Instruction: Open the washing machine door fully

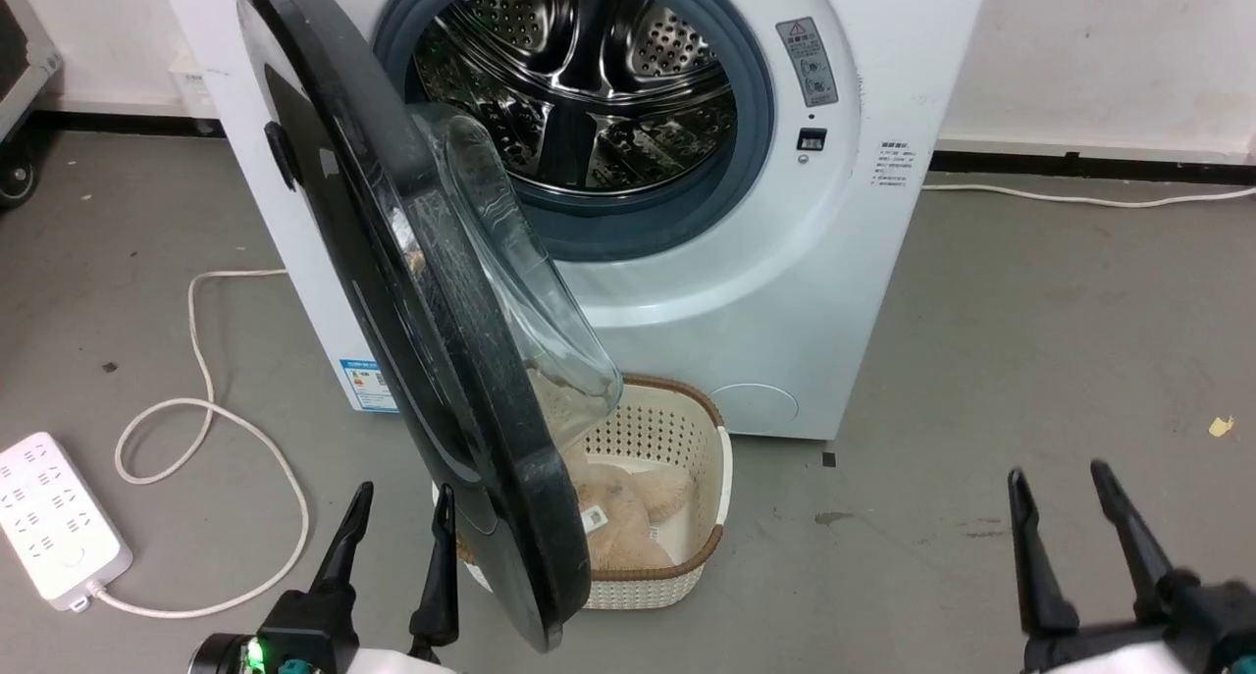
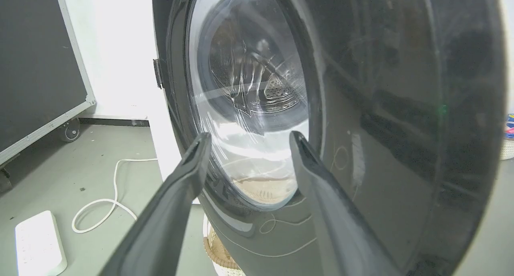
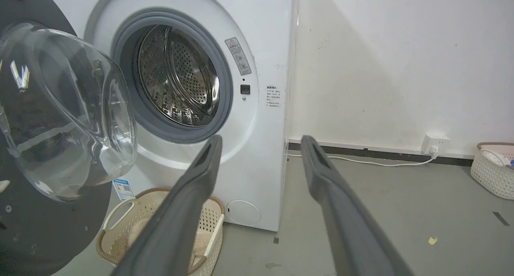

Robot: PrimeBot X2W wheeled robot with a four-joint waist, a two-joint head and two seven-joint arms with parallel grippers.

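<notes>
Here the door (image 1: pixel 392 291) stands swung out from the washer's (image 1: pixel 785 291) 9 o'clock side, edge-on in the head view, its glass bowl (image 1: pixel 520 282) turned toward the drum (image 1: pixel 589 76). The left claw (image 1: pixel 405 488) sits at 7 o'clock, released and empty. The door's black outer face is just beside its right finger at 3 o'clock, but I cannot tell whether they touch. In the left wrist view its fingers (image 2: pixel 192 163) point at that outer face. The right claw (image 1: pixel 1058 470), at 4 o'clock, is released, empty and well apart from the door. Below the door, a basket (image 1: pixel 711 478) rests on the grey floor (image 1: pixel 1030 340). A power strip (image 1: pixel 54 517) and cable (image 1: pixel 201 360) lie at 8 o'clock, and a white wall (image 3: pixel 381 67) stands behind.
</notes>
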